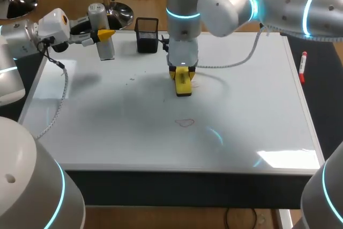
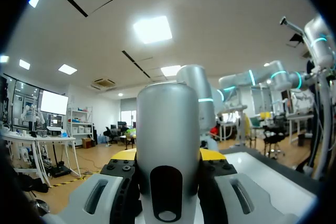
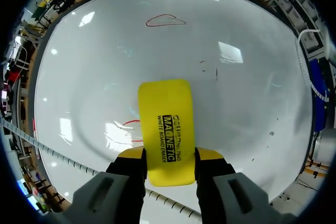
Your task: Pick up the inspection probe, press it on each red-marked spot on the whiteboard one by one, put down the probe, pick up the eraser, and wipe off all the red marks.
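My right gripper (image 1: 183, 72) reaches in to the middle of the whiteboard (image 1: 107, 132) and points down, shut on the yellow eraser (image 1: 183, 83), which rests on the board. In the right wrist view the eraser (image 3: 167, 129) sits between the fingers of the gripper (image 3: 169, 156), and a red mark (image 3: 130, 127) shows partly from under its side. A second red outline (image 3: 165, 21) lies ahead of it, also visible as the red outline (image 1: 185, 123). My left gripper (image 1: 105, 35) at the back left is shut on the silver cylindrical probe (image 1: 102, 30), held upright; the probe (image 2: 168, 145) fills the space between that gripper's (image 2: 168, 156) fingers.
A black mesh pen holder (image 1: 147, 35) stands at the board's back edge, close behind my right gripper. A red marker (image 1: 303, 67) lies off the board on the dark table at the right. A cable (image 1: 236, 63) trails over the board from my right arm.
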{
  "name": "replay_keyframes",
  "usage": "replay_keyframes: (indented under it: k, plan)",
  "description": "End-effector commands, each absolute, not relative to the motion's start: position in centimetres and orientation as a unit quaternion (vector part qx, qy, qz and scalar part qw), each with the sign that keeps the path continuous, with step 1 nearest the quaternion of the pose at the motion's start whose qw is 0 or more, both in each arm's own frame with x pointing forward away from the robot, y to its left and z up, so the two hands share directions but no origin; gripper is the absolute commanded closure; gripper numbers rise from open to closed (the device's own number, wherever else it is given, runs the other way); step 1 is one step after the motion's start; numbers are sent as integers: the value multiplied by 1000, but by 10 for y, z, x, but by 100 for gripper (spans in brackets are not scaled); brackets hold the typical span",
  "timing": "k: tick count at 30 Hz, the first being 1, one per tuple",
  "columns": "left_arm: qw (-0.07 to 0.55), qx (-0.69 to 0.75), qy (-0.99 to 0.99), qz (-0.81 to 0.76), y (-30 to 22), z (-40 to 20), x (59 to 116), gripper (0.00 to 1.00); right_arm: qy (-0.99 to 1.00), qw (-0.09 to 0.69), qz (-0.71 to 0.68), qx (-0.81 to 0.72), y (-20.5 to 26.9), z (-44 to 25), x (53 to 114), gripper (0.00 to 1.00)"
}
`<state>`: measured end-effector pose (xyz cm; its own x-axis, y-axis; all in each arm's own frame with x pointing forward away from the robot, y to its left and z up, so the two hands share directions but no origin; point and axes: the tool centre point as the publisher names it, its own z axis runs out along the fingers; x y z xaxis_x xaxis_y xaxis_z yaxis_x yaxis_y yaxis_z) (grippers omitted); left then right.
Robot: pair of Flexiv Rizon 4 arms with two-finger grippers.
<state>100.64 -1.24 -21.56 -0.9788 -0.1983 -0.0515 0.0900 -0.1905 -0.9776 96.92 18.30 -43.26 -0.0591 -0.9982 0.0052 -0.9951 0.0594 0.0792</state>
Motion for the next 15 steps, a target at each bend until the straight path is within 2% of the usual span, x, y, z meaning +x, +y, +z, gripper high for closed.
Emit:
replay_keyframes:
  k: [1,15]
  plan:
    - [96,-45,630,-769,-13,-214,1004,100,-731,27,-23,681,171,-435,966,100]
    - [96,-45,630,-769,-13,-214,1004,100,-751,38,-23,659,142,-446,954,100]
